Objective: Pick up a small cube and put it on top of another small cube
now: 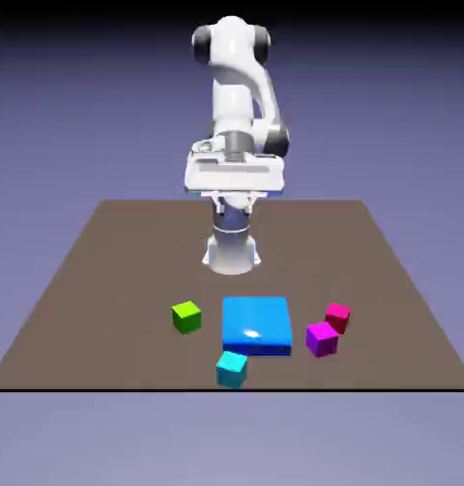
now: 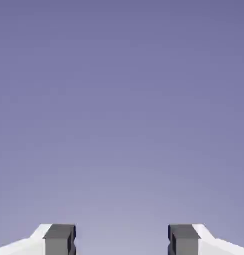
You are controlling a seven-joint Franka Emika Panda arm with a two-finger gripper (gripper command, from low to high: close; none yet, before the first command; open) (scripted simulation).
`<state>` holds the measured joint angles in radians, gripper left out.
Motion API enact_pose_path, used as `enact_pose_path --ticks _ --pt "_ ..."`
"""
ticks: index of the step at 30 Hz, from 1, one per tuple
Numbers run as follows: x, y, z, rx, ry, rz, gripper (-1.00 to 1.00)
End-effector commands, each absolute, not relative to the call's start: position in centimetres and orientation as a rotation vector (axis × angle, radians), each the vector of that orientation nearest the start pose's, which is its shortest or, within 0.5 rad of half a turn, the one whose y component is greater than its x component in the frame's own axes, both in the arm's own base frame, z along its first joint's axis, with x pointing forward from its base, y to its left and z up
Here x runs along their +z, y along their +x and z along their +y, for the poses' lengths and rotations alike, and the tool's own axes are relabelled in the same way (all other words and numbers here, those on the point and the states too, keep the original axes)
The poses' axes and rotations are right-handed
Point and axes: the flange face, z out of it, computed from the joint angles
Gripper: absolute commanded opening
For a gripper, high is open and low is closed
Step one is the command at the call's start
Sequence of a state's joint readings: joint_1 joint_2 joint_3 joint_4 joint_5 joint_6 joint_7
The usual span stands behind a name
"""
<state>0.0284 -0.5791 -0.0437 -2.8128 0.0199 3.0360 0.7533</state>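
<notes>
The small lime-green cube [image 1: 186, 316] rests on the brown table [image 1: 102, 285], at the exterior view's left of a flat blue block [image 1: 257, 325]. My gripper [image 1: 234, 202] hangs high over the far part of the table, well behind the cubes and touching none of them. In the hand view the gripper [image 2: 121, 240] faces only the plain backdrop. Its two grey fingertips [image 2: 60, 239] stand wide apart with nothing between them, so it is open. No cube shows in the hand view.
A cyan cube [image 1: 232, 368] sits in front of the blue block near the table's front edge. A magenta cube [image 1: 322, 338] and a pink-red cube [image 1: 338, 315] lie close together at the block's right in the exterior view.
</notes>
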Motion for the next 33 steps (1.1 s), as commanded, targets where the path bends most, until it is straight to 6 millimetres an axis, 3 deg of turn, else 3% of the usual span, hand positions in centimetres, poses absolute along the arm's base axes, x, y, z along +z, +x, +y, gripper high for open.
enact_pose_path --ticks 1,9,16,25,33 --pt "46.1 38.6 -1.8 -1.008 -2.387 1.068 0.00" --pt "45.6 36.8 -9.6 -0.839 -2.003 1.443 0.00" --pt "43.0 34.8 -15.5 -0.638 -1.643 1.696 0.00" --pt "37.0 31.8 -21.1 -0.320 -1.165 1.930 0.00" --pt "29.8 29.0 -23.4 0.002 -0.735 2.068 0.00"
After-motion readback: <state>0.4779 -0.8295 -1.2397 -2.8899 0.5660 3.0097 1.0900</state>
